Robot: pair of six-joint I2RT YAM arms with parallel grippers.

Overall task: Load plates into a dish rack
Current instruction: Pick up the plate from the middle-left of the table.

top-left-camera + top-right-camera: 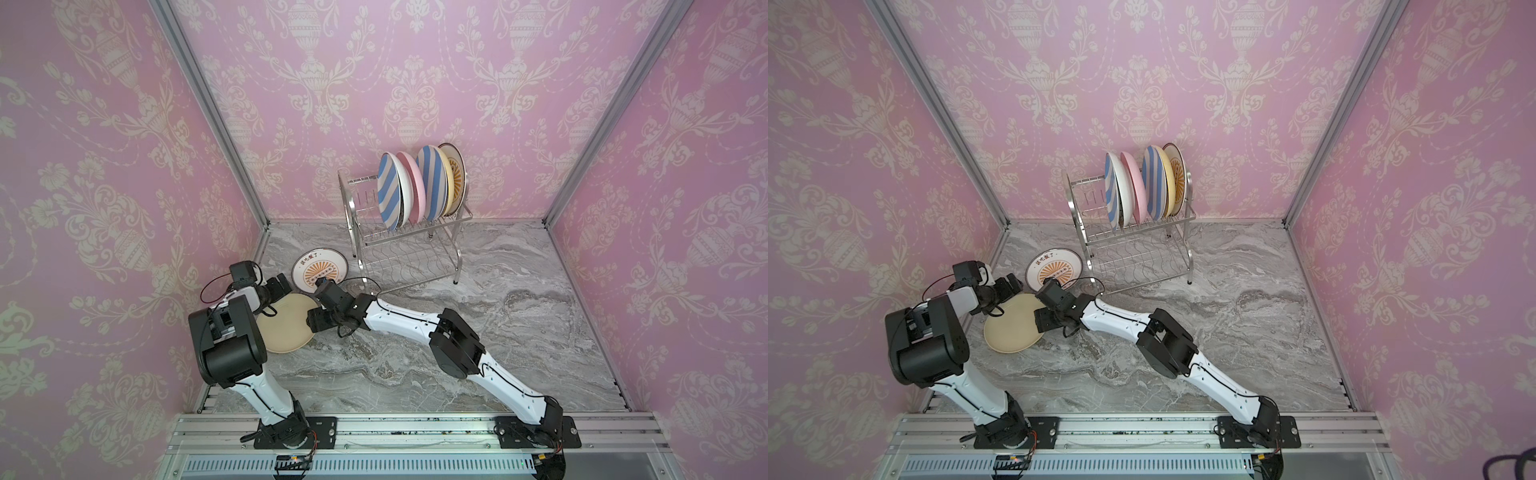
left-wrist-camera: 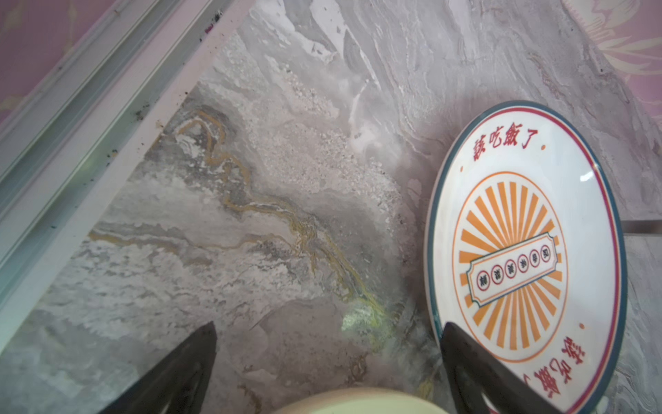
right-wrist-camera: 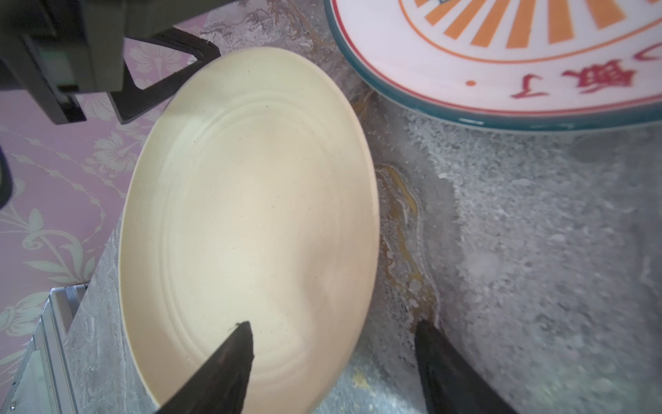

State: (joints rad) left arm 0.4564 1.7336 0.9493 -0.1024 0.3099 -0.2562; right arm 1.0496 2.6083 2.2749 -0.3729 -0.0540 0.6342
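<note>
While the right gripper (image 3: 333,324) is spread astride the rim of the cream plate (image 3: 250,215) lying on the tabletop (image 3: 537,251) just beside the sunburst plate (image 3: 501,71), a shallow pinch could let the slick rim slip and knock that neighbour.

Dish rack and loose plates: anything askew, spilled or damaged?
Nothing stands out: no spill or breakage. The racked plates stand on edge in the dish rack; the sunburst plate and cream plate lie intact on the marble table.
</note>
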